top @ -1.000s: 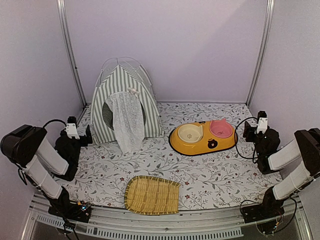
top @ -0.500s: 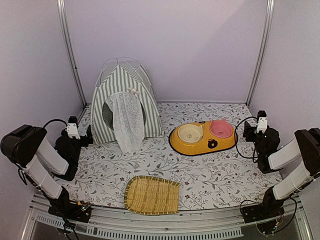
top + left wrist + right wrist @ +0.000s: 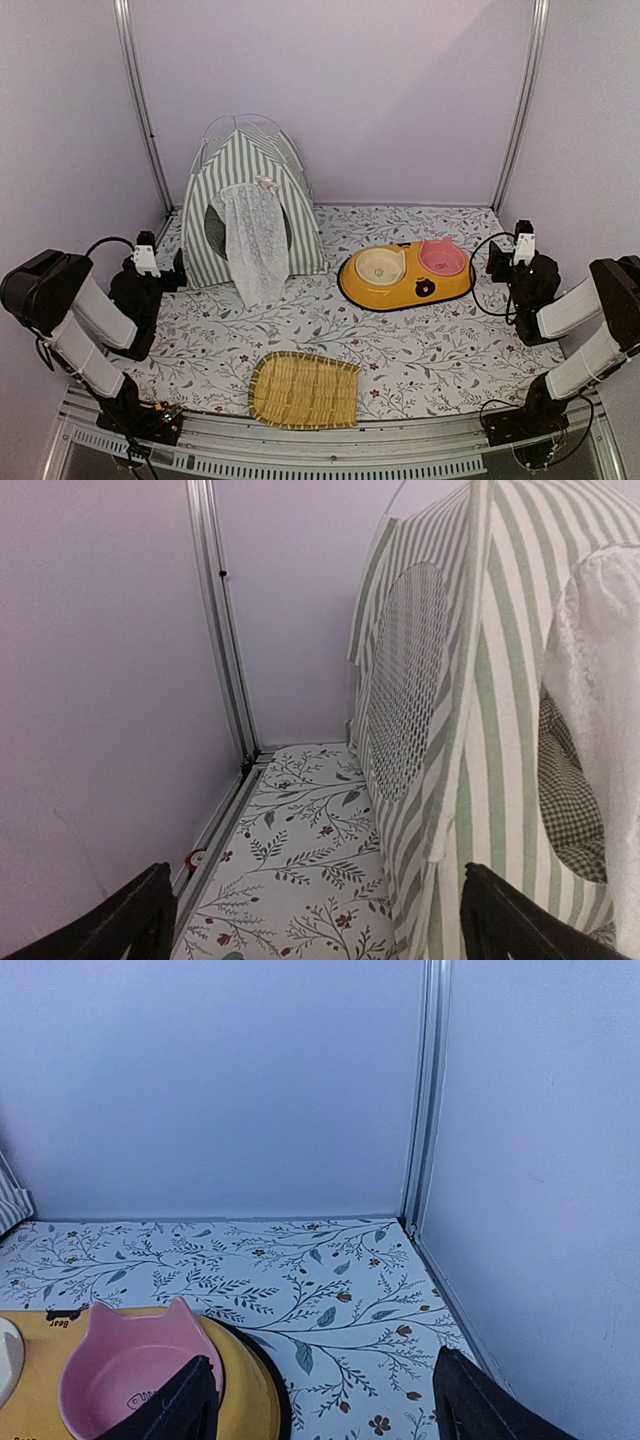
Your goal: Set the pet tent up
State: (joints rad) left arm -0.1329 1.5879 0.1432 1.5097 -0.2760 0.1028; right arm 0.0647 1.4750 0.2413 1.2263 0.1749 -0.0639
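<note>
The pet tent [image 3: 250,195] stands upright at the back left, grey-green and white striped, with a white lace curtain [image 3: 252,240] over its door and thin white poles on top. In the left wrist view its striped side [image 3: 480,730] and a round mesh window [image 3: 405,680] fill the right half; a checked cushion [image 3: 570,800] shows inside. My left gripper [image 3: 160,268] is open and empty, just left of the tent's front corner. My right gripper [image 3: 510,262] is open and empty, beside the feeder's right end.
A yellow double pet feeder [image 3: 405,275] with a cream bowl and a pink bowl [image 3: 130,1375] sits right of centre. A woven bamboo tray [image 3: 304,390] lies at the front middle. Metal frame posts [image 3: 222,630] and walls close in the floral mat [image 3: 430,350].
</note>
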